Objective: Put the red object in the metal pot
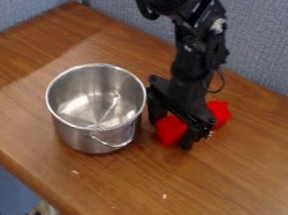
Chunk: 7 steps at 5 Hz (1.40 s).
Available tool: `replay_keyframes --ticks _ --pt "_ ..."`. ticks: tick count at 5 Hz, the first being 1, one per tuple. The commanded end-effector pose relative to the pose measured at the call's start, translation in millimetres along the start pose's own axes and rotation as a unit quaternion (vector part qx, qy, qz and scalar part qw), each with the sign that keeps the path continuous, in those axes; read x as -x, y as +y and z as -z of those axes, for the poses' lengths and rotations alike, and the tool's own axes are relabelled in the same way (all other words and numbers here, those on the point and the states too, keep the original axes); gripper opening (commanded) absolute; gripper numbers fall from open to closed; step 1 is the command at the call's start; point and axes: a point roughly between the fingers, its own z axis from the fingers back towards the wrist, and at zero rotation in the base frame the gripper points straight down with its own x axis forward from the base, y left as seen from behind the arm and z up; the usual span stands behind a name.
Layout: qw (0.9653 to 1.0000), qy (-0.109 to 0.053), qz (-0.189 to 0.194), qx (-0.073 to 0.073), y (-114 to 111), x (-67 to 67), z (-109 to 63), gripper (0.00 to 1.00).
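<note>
On the wooden counter [211, 205], 1 stainless-steel pot [88, 137] stands beside the black hand [177, 132], closed around the red block [218, 114], gripping it.

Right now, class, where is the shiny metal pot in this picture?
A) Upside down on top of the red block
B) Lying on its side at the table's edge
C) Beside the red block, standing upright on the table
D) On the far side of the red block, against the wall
C: the pot stands upright on the wooden table, mouth up, with the red block beside it.
</note>
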Motion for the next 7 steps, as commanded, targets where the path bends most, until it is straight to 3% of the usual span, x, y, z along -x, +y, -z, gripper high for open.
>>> replay_keyframes --ticks 1,2,4,6,7 --pt "0.9995 -0.018 -0.027 -0.003 2 -9.7 -8.8 0.0" --pt "0.9996 -0.015 -0.023 -0.003 2 -15.5 -11.8 0.0" --pt "0.9997 -0.009 -0.024 -0.003 -2 -1.5 -16.3 0.0" --pt "0.9996 -0.003 -0.027 -0.003 -10 -1.5 -15.9 0.0" --pt "0.9993 0.001 -0.036 -0.002 -14 -8.8 -15.7 0.0"
